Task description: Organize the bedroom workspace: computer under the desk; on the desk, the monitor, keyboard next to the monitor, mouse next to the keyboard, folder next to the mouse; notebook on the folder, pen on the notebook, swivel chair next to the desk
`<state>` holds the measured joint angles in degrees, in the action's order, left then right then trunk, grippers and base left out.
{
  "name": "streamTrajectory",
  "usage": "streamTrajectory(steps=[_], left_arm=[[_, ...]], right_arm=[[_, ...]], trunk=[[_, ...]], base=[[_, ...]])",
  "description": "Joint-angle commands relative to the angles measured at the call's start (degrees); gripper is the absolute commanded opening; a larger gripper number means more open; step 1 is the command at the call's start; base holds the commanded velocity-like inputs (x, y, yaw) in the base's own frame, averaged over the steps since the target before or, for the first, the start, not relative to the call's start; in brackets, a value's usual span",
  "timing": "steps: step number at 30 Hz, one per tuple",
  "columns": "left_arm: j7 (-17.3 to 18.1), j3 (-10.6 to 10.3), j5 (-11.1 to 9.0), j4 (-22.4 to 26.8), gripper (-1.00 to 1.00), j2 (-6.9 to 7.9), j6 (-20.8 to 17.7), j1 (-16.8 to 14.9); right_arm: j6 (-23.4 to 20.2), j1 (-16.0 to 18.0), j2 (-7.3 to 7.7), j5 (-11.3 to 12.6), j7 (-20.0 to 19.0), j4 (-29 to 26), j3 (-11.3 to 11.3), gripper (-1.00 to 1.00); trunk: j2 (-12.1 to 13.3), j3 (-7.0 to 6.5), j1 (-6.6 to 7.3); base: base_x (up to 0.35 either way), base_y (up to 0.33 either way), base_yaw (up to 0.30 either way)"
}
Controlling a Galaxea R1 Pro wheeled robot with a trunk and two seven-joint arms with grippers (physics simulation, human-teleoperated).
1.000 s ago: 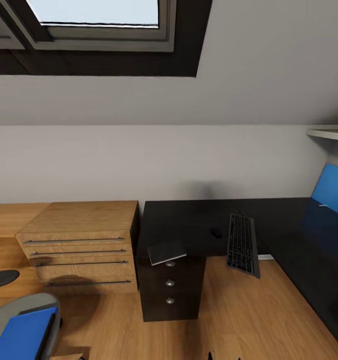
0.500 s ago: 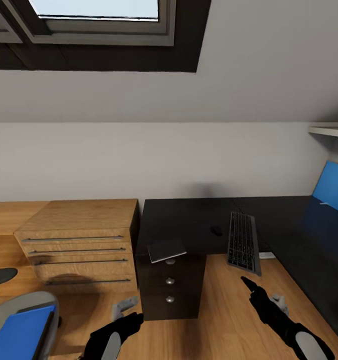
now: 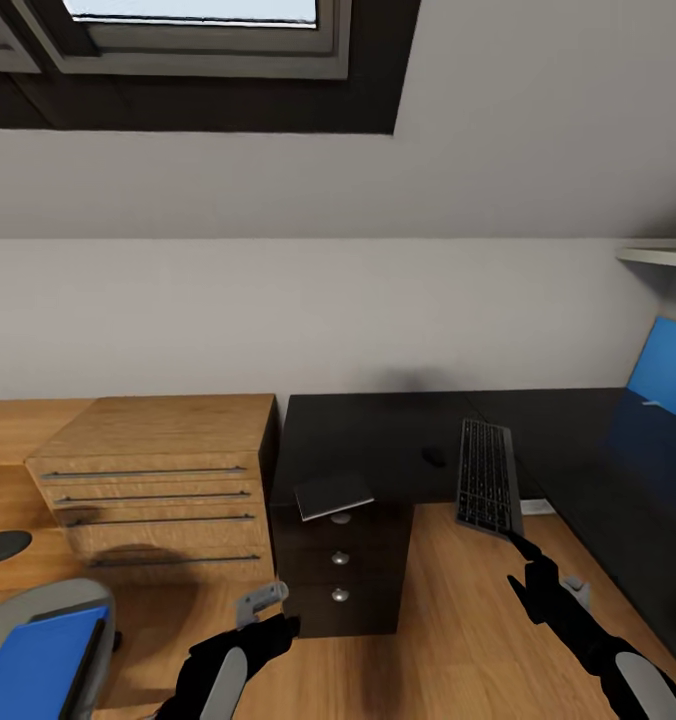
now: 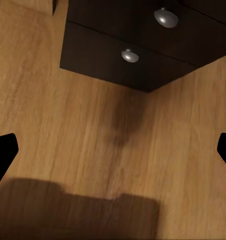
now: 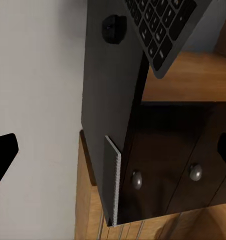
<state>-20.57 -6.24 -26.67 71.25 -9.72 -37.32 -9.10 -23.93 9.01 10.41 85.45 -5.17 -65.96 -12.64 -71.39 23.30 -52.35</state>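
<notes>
Reaching forward from the bottom of the head view, both black arms slant up toward the desk [image 3: 378, 440]. The left gripper [image 3: 268, 606] hovers over the wooden floor [image 3: 458, 620] just in front of the desk's drawer unit [image 3: 340, 580]; its fingers are spread wide and hold nothing, and in the left wrist view the two dark fingertips [image 4: 2, 157] sit at opposite edges with bare floor and two of the round silver knobs [image 4: 130, 55] between them. The right gripper [image 3: 540, 575] hangs in front of the desk, just below the near end of the keyboard [image 3: 488, 476]; its fingers [image 5: 1, 155] are likewise far apart and empty.

The keyboard lies on the desk with its long axis running from the wall side toward the front, its near end jutting past the desk edge. The mouse [image 3: 433, 456] sits on the desk just beside the keyboard, on the side nearer the drawer unit. The notebook [image 3: 333, 495] lies flat at the desk's front edge above the drawer unit, turned at a slight angle and overhanging the edge; the right wrist view shows its white spiral edge [image 5: 114, 185]. A light wooden chest [image 3: 158, 490] stands against the desk's outer side. Well away from the desk, in front of the chest, the swivel chair [image 3: 38, 620] carries the blue folder [image 3: 38, 665] on its seat. At the far end of the desk's other wing stands a blue panel [image 3: 663, 375].
</notes>
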Motion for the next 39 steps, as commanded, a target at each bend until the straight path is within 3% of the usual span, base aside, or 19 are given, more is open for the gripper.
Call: streamTrajectory(steps=[1, 8, 14, 18, 23, 39], left_arm=[[-0.58, -0.39, -0.59, 0.46, 1.0, 0.0, -0.12, -0.04], [-0.99, -5.15, -0.56, 4.33, 1.0, 0.1, -0.12, 0.05], [-4.5, -10.1, -0.65, 14.21, 1.0, 0.14, -0.19, 4.65], [-5.06, -12.02, -0.72, 16.5, 1.0, 0.14, -0.28, 6.31], [-5.43, -13.35, -0.82, 16.92, 1.0, 0.14, -0.31, 7.26], [-5.7, -13.71, -0.77, 16.28, 1.0, 0.14, -0.3, 7.52]], right_arm=[[-0.32, 0.04, 0.0, 0.22, -0.05, 0.02, -0.12, 1.0], [-0.31, 0.04, 0.0, 0.4, 0.17, 0.21, -0.32, 1.0], [-0.03, 0.88, -0.02, 0.5, 0.23, 4.42, -0.29, 1.0], [-0.03, 1.37, 0.02, 0.51, 0.08, 5.13, -0.34, 1.0], [0.01, 1.7, 0.11, 0.43, -0.06, 5.5, -0.48, 1.0], [4.28, 2.76, -0.02, 0.27, 0.08, 6.01, -0.29, 1.0]], trunk=[[-0.46, 0.25, -0.23], [-3.26, 1.51, -1.77], [-5.67, 2.58, -3.08], [-7.27, 3.3, -3.96], [-9.28, 4.2, -5.06], [-15.7, 7.07, -8.57]], base=[[0.0, 0.0, 0.0], [0.0, 0.0, 0.0], [0.0, 0.0, 0.0], [0.0, 0.0, 0.0], [0.0, 0.0, 0.0], [0.0, 0.0, 0.0]])
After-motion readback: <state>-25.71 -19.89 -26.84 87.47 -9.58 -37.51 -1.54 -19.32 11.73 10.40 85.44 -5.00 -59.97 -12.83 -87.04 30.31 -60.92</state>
